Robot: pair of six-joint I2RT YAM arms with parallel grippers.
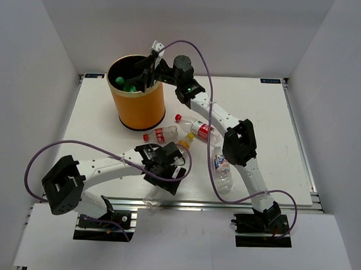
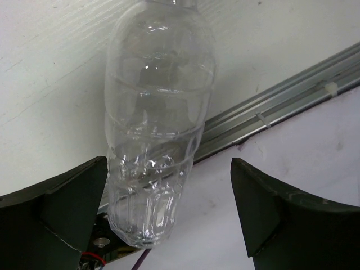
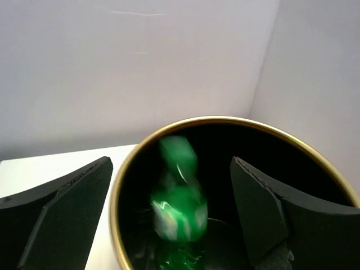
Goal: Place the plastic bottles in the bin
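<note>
The orange bin (image 1: 135, 110) with a gold rim stands at the back left. My right gripper (image 1: 148, 67) hovers open over its mouth. In the right wrist view (image 3: 171, 214) a green bottle (image 3: 180, 197), blurred, is inside the bin's rim (image 3: 119, 185), free of both fingers; it also shows in the top view (image 1: 124, 84). My left gripper (image 1: 162, 177) is open at the near edge. A clear label-less bottle (image 2: 157, 124) lies between its fingers, close to the left finger (image 2: 62, 208). Two red-labelled bottles (image 1: 160, 134) (image 1: 195, 127), a yellow-capped one (image 1: 184, 141) and a blue-white one (image 1: 222, 166) lie mid-table.
The clear bottle overhangs the table's near aluminium rail (image 2: 270, 109). White walls enclose the table on three sides. A purple cable (image 1: 201, 64) loops over the right arm, another (image 1: 49, 151) over the left arm.
</note>
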